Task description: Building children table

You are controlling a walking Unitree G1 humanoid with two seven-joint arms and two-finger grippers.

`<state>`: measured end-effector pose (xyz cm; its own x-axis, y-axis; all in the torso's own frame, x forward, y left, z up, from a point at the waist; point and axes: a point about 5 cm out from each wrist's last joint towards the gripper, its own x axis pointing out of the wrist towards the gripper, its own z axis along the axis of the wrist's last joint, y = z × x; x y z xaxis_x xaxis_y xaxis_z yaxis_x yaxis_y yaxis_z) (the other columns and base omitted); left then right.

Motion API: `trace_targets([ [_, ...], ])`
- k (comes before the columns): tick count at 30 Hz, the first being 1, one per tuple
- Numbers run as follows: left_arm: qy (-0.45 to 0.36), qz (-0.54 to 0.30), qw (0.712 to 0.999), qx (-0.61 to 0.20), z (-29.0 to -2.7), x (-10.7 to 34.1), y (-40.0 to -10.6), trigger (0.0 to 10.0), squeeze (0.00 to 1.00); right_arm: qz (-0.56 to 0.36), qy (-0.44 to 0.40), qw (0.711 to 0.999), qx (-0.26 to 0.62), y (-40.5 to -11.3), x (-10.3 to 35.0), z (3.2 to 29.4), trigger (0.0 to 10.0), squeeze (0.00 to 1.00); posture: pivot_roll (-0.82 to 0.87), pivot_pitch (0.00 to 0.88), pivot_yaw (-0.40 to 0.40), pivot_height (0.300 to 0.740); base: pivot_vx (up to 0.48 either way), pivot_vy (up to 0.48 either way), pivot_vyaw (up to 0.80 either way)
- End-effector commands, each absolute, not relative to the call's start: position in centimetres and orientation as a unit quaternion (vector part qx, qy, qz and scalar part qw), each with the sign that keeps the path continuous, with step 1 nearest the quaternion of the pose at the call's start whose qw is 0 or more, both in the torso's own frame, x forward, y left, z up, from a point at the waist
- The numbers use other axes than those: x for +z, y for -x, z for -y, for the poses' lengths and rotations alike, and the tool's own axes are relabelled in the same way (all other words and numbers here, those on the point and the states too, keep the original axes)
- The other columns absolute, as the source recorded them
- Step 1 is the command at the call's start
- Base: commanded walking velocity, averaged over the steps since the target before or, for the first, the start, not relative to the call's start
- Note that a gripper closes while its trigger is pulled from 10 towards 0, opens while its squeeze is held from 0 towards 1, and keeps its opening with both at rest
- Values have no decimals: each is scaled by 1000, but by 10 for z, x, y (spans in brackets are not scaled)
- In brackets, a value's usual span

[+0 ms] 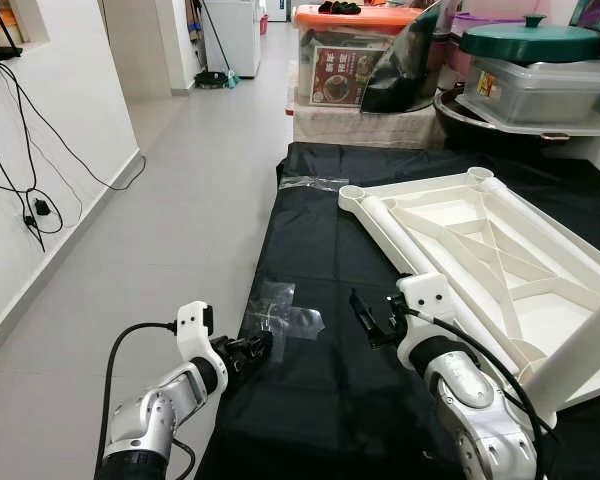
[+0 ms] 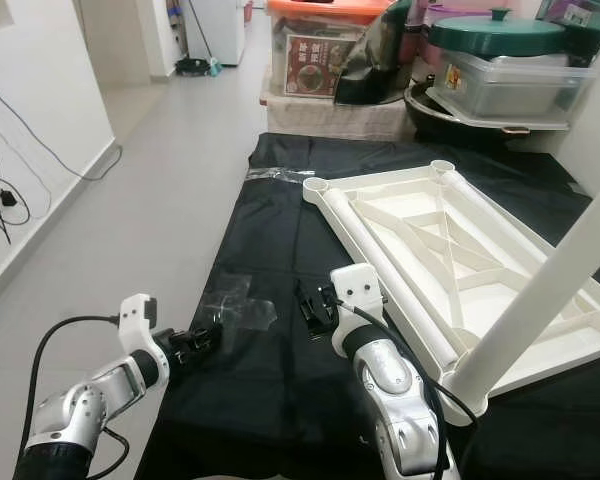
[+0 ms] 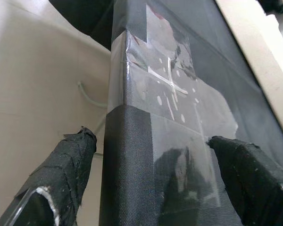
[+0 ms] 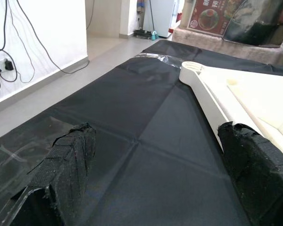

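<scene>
A white plastic children's table [image 1: 485, 245] lies upside down on a black cloth [image 1: 320, 230] spread on a raised table top. One white leg [image 1: 580, 350] stands in its near left corner socket. The far corner sockets [image 1: 352, 191] are bare, and a long white tube [image 2: 380, 265] runs along the table's left side. My right gripper [image 1: 365, 318] hovers open just left of that side, its fingertips [image 4: 70, 150] wide apart over the cloth. My left gripper [image 1: 255, 348] is open low at the cloth's left edge, by a patch of clear tape [image 3: 170, 80].
Storage boxes [image 1: 340, 60], a green-lidded pot [image 1: 530, 40] and plastic tubs crowd the far end of the cloth. Grey tiled floor [image 1: 180, 220] runs along the left to a white wall with hanging black cables [image 1: 35, 205]. More tape [image 1: 310, 183] holds the cloth's far left corner.
</scene>
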<state>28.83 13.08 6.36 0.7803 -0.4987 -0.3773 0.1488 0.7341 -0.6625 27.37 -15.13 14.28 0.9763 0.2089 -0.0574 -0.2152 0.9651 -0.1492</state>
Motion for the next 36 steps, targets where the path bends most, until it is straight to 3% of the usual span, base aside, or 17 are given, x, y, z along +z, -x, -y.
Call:
trace_targets([
  [1, 324, -303, 876, -188, -126, 57, -283, 10000, 0, -21, 86, 990, 106, -275, 141, 152, 10000, 0, 74, 0, -43, 740, 0, 0, 0],
  [4, 324, -305, 874, -196, -124, 58, -282, 10000, 0, -22, 88, 990, 108, -275, 140, 151, 10000, 0, 71, 0, -42, 740, 0, 0, 0],
  [7, 342, -313, 853, -239, -108, 65, -278, 10000, 0, -25, 95, 989, 112, -274, 139, 150, 10000, 0, 63, 0, -40, 740, 0, 0, 0],
  [8, 364, -318, 830, -280, -93, 73, -275, 10000, 0, -28, 100, 988, 110, -273, 139, 153, 10000, 0, 53, 0, -33, 740, 0, 0, 0],
  [16, 389, -340, 782, -349, -70, 87, -270, 10000, 0, -33, 108, 989, 100, -271, 138, 160, 10000, 0, 36, 0, -22, 740, 0, 0, 0],
  [20, 382, -356, 746, -414, -47, 96, -264, 10000, 0, -38, 111, 989, 92, -270, 138, 164, 10000, 0, 23, 0, -14, 740, 0, 0, 0],
  [23, 373, -361, 736, -434, -41, 99, -262, 10000, 0, -39, 112, 989, 90, -270, 138, 165, 10000, 0, 19, 0, -11, 740, 0, 0, 0],
  [25, 350, -376, 702, -494, -25, 107, -256, 10000, 0, -42, 114, 989, 87, -269, 138, 167, 10000, 0, 3, 0, -5, 740, 0, 0, 0],
  [29, 337, -386, 671, -536, -14, 116, -252, 10000, 0, -45, 116, 989, 80, -268, 139, 171, 10000, 0, -9, 0, 6, 740, 0, 0, 0],
  [32, 334, -387, 665, -544, -11, 117, -251, 10000, 0, -46, 116, 989, 78, -268, 138, 173, 10000, 0, -9, 0, 6, 740, 0, 0, 0],
  [36, 315, -391, 633, -589, 5, 126, -245, 10000, 0, -50, 115, 990, 62, -268, 138, 179, 10000, 0, -19, 0, 10, 740, 0, 0, 0],
])
